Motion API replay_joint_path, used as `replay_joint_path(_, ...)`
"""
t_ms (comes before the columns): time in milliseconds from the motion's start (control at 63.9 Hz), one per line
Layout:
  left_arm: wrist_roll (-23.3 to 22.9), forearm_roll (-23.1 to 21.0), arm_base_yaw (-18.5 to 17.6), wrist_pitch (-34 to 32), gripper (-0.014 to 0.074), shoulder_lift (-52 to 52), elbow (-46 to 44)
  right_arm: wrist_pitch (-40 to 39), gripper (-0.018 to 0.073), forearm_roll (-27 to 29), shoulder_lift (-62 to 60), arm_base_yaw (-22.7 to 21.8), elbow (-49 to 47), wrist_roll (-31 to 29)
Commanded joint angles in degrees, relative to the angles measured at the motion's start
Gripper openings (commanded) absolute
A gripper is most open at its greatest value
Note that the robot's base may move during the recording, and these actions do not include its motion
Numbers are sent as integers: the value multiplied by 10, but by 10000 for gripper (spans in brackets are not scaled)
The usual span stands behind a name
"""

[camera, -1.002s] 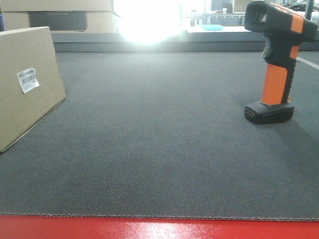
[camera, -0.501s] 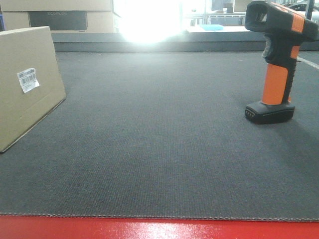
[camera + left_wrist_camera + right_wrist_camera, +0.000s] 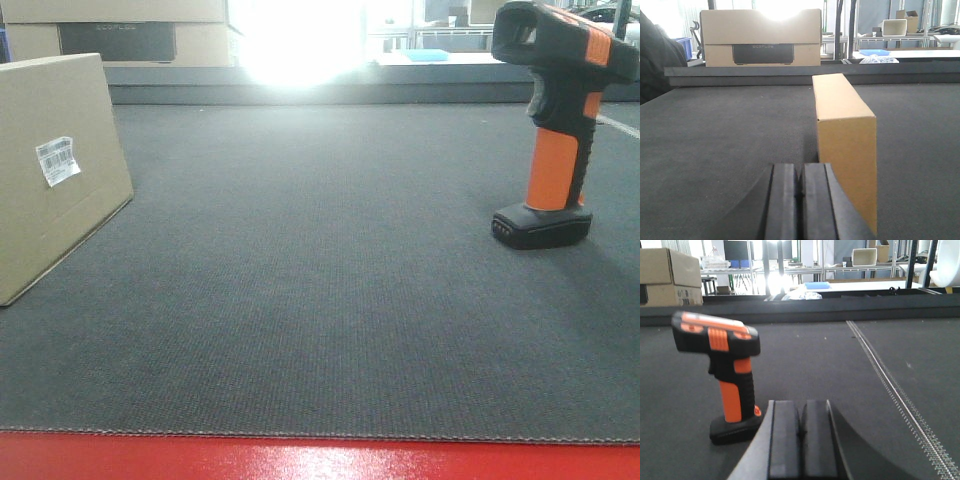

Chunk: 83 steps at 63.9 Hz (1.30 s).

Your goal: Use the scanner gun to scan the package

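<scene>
**Left arm waiting, right arm moving down, scanner not yet picked up**

The right gripper [image 3: 800, 437] has its two pads pressed together and holds nothing. From it, the scanner gun [image 3: 725, 375] stands upright on its flat black foot at about 10 o'clock, just beside the left pad but, as far as I can tell, not touching it. The left gripper [image 3: 800, 200] is also fully closed and empty. The package [image 3: 844, 135], a tan cardboard box, stands on the dark desk [image 3: 320, 300] at about 1 o'clock from it, very near.

In the front view the package [image 3: 55, 170] is at 9 o'clock with its white barcode label [image 3: 57, 160] facing the middle, and the scanner gun [image 3: 560, 120] is at 3 o'clock, well apart from it.

I judge that the task is at its first step: the approach to the scanner. The next move calls for the right gripper to open, shift toward 10 o'clock and close around the orange handle [image 3: 730, 400]. After that the scanner head must be aimed at the label.
</scene>
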Motion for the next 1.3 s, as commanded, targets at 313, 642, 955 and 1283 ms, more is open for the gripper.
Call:
replay_joint_path(313,-1,-4,1,-11,-111,-3,-1,-26,-154,46,-15,-5,23,-57)
replay_joint_path(642,-1,-4,1,-11,-111,-3,-1,-26,-154,46,-15,-5,23,-57)
replay_joint_path(955,-1,-4,1,-11,-111,-3,-1,-26,-154,46,-15,-5,23,-57)
replay_joint_path(1283,-1,-4,1,-11,-111,-3,-1,-26,-154,46,-15,-5,23,-57)
